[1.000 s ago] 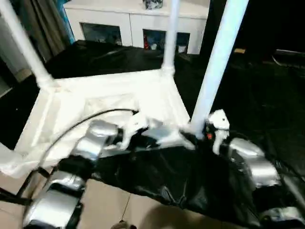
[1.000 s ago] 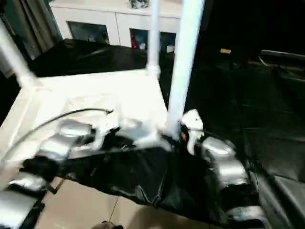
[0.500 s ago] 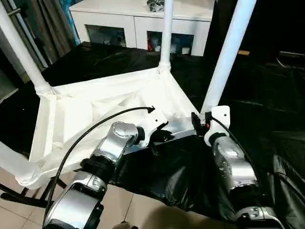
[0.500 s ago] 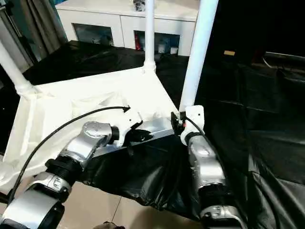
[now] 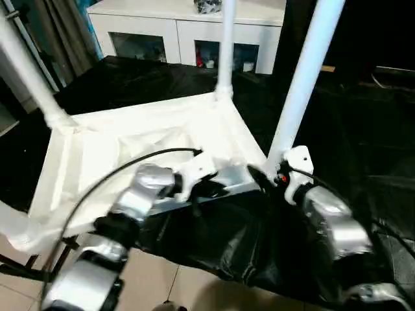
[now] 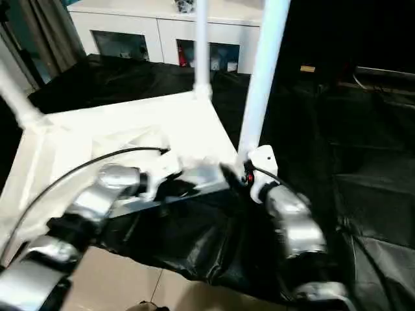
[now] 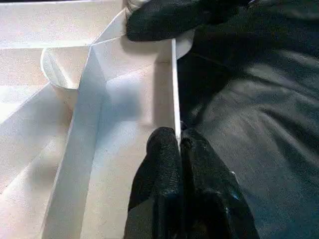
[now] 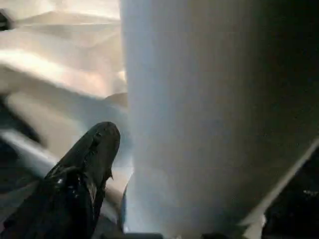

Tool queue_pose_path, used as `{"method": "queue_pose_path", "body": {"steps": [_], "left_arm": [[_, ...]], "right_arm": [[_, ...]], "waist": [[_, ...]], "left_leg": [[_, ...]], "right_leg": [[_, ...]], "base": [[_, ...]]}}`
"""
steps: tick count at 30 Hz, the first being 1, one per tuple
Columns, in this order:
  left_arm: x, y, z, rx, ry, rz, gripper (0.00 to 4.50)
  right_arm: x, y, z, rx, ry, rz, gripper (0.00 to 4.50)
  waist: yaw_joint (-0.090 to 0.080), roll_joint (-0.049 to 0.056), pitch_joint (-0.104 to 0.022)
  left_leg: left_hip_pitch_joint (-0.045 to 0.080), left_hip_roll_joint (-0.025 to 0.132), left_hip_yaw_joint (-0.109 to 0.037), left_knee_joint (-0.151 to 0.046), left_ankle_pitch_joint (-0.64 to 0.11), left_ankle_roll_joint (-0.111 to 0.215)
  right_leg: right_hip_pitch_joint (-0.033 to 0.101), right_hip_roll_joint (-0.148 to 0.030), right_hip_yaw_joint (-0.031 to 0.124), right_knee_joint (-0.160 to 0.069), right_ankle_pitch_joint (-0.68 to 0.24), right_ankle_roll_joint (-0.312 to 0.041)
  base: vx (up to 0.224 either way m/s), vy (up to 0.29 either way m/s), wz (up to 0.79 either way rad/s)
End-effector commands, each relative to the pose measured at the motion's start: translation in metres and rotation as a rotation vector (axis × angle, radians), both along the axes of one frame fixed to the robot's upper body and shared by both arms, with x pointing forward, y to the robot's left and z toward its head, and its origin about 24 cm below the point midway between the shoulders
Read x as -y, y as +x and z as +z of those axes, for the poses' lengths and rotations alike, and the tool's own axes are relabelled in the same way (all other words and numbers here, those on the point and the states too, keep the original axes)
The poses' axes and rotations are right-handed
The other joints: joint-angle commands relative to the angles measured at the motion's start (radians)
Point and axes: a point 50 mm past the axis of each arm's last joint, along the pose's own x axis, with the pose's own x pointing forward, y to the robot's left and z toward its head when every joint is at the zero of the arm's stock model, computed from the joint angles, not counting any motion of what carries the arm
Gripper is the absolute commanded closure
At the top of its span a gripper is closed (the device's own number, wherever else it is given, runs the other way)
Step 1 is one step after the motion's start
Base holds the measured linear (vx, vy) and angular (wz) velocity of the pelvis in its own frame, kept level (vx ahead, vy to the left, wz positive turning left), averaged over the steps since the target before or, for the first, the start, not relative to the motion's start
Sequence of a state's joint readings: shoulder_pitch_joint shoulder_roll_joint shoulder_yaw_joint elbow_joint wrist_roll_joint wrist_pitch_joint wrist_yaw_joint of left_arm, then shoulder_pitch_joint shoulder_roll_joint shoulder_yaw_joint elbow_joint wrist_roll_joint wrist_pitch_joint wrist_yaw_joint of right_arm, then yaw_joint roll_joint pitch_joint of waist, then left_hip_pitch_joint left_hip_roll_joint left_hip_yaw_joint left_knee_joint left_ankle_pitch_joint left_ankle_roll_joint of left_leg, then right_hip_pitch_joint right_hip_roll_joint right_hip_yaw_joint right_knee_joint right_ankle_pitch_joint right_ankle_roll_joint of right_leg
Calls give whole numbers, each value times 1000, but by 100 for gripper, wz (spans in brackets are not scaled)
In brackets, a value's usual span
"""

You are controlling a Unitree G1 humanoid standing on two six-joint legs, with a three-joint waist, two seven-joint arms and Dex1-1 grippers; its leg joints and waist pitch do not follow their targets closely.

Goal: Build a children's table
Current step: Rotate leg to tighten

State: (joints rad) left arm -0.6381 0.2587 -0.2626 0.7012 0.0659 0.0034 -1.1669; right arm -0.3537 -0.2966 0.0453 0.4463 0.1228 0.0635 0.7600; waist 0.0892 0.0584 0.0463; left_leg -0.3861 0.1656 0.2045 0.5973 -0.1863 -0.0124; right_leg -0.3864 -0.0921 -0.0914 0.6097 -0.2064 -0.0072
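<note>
Left eye view showed the white plastic rectangular tabletop [image 5: 149, 139] lying upside down across the middle and left of the frame, its ribbed underside up, resting on crumpled black plastic sheeting [image 5: 214, 243]. Long white tubular legs stood in its rounded corner sockets: the far leg [image 5: 226, 48] rose at upper centre, the left leg [image 5: 29, 71] slanted into the upper left corner, and the near-right leg [image 5: 301, 81] climbed toward the upper right.

My left gripper [image 7: 178, 144] sat in the lower centre of the left wrist view, jaws clenched on the thin near rim of the tabletop, one black finger [image 7: 162, 164] on each side of that edge. In the left eye view it met the rim just left of the near-right socket.

My right gripper [image 5: 272, 176] was at the base of the near-right leg, right of centre. In the right wrist view one black finger [image 8: 87, 169] lay beside that leg; those jaws were open.

A white glass-doored cabinet [image 5: 188, 39] stood along the top edge.
</note>
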Motion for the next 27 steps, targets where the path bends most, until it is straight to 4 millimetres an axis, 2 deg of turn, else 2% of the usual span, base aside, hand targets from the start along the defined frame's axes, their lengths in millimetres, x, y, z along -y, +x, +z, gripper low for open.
{"method": "queue_pose_path", "body": {"steps": [1, 5, 7, 8, 10, 11, 15, 22, 25, 27], "left_arm": [[2, -4, 3, 2, -13, -77, 450], [-11, -8, 5, -39, -9, -140, 450], [-13, -8, 5, -45, -8, -152, 450], [-15, -9, 6, -56, -3, -173, 450], [-16, -9, 6, -57, 0, -177, 450], [-18, -9, 7, -60, 7, -191, 450], [-22, -7, 8, -57, 15, -198, 450], [-22, -7, 8, -76, -1, -195, 450], [-19, -7, 7, -73, -13, -180, 450], [-16, -3, 8, -51, -14, -134, 450]], "right_arm": [[-10, -6, 6, -10, 10, 168, 65], [-6, -21, 5, -102, -32, 414, 65], [-6, -22, 5, -111, -37, 443, 65], [-6, -23, 5, -121, -45, 481, 91], [-6, -23, 5, -122, -46, 487, 99], [-6, -23, 7, -125, -49, 507, 102], [-10, -22, 10, -128, -40, 536, 144], [-14, -30, 6, -146, -5, 552, 176], [-15, -31, 4, -141, 7, 518, 178], [-15, -26, 4, -107, 22, 435, 178]], "waist": [[4, -17, -62], [8, -25, -60], [11, -22, -60], [11, -23, -60], [11, -25, -59], [13, -29, -61], [16, -28, -61], [20, -24, -63], [23, -25, -63], [23, -22, -61]], "left_leg": [[17, 79, -37, -69, -176, 89], [16, 82, -36, -69, -180, 92], [17, 83, -37, -69, -175, 90], [18, 84, -38, -70, -179, 85], [19, 83, -37, -70, -182, 81], [20, 83, -37, -70, -176, 78], [20, 83, -36, -70, -169, 76], [21, 83, -36, -69, -161, 74], [21, 84, -36, -68, -157, 75], [21, 84, -37, -69, -173, 66]], "right_leg": [[43, -82, 58, -67, -105, -245], [44, -84, 59, -66, -107, -256], [41, -86, 59, -65, -105, -264], [40, -87, 59, -65, -109, -267], [41, -87, 59, -67, -116, -268], [41, -87, 59, -65, -118, -268], [41, -88, 60, -63, -108, -269], [41, -87, 59, -60, -85, -274], [41, -88, 60, -60, -77, -275], [40, -88, 60, -63, -99, -271]], "base": [[0, 0, 0], [0, 0, 0], [0, 0, 0], [0, 0, 0], [0, 0, 0], [0, 0, 0], [0, 0, 0], [0, 0, 0], [0, 0, 0], [0, 0, 0]]}}
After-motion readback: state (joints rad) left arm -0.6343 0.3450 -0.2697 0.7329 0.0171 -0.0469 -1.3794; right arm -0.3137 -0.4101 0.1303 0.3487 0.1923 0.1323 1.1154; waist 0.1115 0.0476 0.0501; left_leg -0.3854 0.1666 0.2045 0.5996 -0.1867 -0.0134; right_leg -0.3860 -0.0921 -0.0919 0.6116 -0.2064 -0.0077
